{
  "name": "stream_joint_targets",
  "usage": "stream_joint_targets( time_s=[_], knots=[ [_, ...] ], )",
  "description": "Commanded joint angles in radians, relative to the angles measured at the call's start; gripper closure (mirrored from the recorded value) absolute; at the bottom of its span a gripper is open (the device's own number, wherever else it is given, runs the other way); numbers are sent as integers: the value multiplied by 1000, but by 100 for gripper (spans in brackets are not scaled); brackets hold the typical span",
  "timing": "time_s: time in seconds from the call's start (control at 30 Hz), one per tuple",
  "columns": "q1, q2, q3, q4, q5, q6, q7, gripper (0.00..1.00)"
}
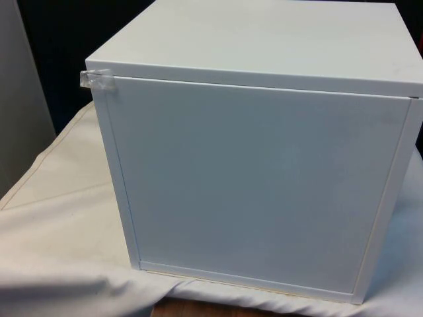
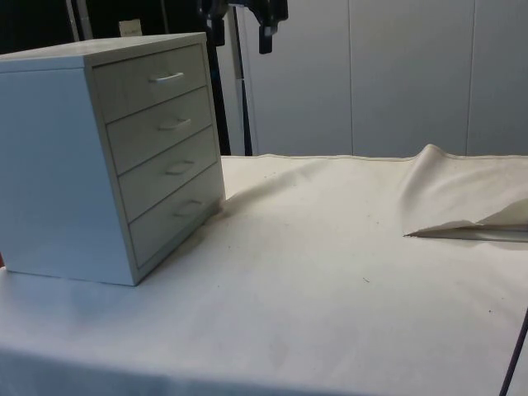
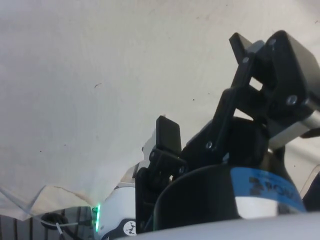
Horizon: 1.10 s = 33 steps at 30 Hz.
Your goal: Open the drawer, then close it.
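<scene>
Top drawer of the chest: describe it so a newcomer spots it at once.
On the table under the white cloth stands a white chest of drawers with four stacked drawer fronts, all shut. The top drawer sits right beneath the chest's lid. Its pale bar handle is the highest of the four, nearest the gripper hanging above.

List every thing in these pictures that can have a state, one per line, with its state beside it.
Chest of drawers: upright on the cloth, its plain back to the front view.
Top drawer: closed.
Second drawer: closed.
Third drawer: closed.
Bottom drawer: closed.
Gripper: jaws open, empty, above the chest's front, touching nothing.
Cloth: spread flat, one corner folded up.
</scene>
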Motion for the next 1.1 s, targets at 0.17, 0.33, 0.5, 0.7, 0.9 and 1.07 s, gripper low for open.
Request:
stream_joint_targets(
  time_s=[0.17,0.33,0.5,0.7,0.9,1.07],
  knots=[
    [-1,-14,-18,-25,-6,37,-62,0],
    [-1,-17,-32,-36,-5,56,-113,0],
    [-1,-16,-41,-42,-5,73,-153,0],
    [0,-10,-50,-37,0,77,-182,0],
    [-2,-18,-64,-57,-5,151,-229,0],
    [-1,-18,-73,-68,-5,192,-256,0]
  ],
)
